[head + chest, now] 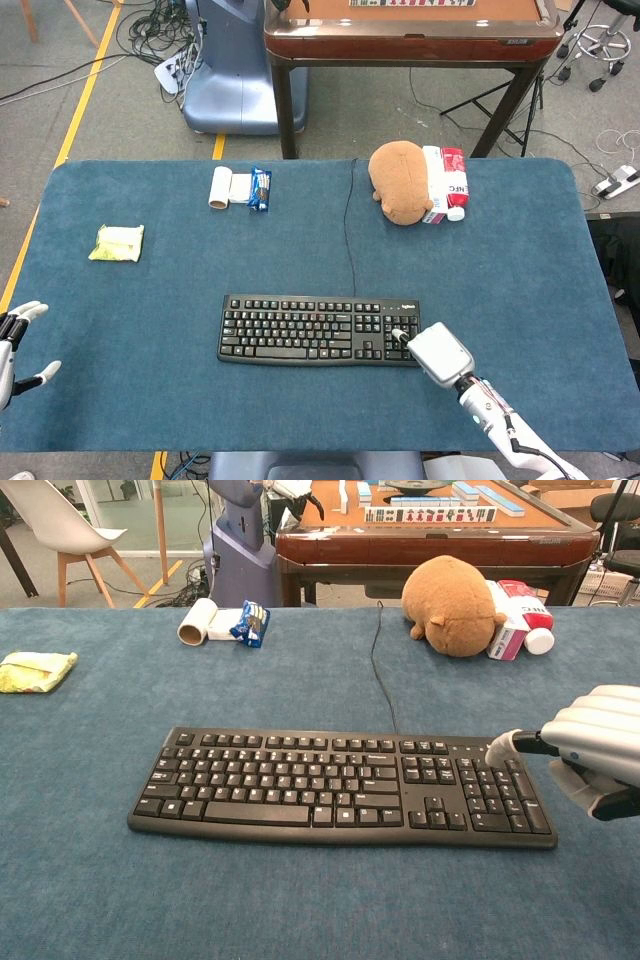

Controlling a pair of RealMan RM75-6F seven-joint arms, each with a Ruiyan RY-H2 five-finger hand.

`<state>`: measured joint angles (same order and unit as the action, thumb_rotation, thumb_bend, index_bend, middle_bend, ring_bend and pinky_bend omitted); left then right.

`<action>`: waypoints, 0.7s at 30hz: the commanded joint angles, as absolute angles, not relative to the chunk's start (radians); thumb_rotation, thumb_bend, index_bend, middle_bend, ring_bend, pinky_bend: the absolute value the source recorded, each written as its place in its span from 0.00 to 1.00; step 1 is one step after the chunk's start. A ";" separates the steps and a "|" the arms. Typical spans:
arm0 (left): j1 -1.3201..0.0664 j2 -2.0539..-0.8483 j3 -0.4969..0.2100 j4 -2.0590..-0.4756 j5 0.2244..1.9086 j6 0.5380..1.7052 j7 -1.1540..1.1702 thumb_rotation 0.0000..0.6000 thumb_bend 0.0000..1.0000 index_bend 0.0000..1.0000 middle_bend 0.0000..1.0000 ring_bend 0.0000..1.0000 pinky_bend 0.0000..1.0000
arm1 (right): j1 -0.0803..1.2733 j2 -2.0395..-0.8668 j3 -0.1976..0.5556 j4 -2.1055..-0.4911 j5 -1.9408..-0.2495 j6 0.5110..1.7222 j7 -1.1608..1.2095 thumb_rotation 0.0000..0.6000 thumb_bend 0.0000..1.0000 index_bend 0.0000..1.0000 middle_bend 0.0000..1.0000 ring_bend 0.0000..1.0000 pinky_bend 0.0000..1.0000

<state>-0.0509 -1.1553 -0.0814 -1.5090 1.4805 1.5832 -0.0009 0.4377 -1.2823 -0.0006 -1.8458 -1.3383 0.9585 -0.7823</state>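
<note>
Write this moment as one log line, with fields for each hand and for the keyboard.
right hand: fingertip over numeric keypad end of keyboard, contact unclear | left hand: open, at table's left edge, holds nothing | keyboard: flat, cable plugged
</note>
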 commanded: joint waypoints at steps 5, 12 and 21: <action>-0.049 -1.153 -0.082 -1.509 1.479 1.582 -0.006 1.00 0.06 0.25 0.24 0.23 0.44 | 0.455 -1.312 -0.014 -1.823 -1.297 0.959 -0.797 1.00 1.00 0.24 1.00 1.00 1.00; -0.046 -1.150 -0.083 -1.515 1.477 1.584 -0.002 1.00 0.06 0.25 0.24 0.23 0.44 | 0.464 -1.317 -0.031 -1.820 -1.275 0.965 -0.805 1.00 1.00 0.24 1.00 1.00 1.00; -0.047 -1.149 -0.084 -1.515 1.475 1.579 -0.001 1.00 0.06 0.25 0.24 0.23 0.44 | 0.476 -1.321 -0.041 -1.811 -1.256 0.977 -0.802 1.00 1.00 0.24 1.00 1.00 1.00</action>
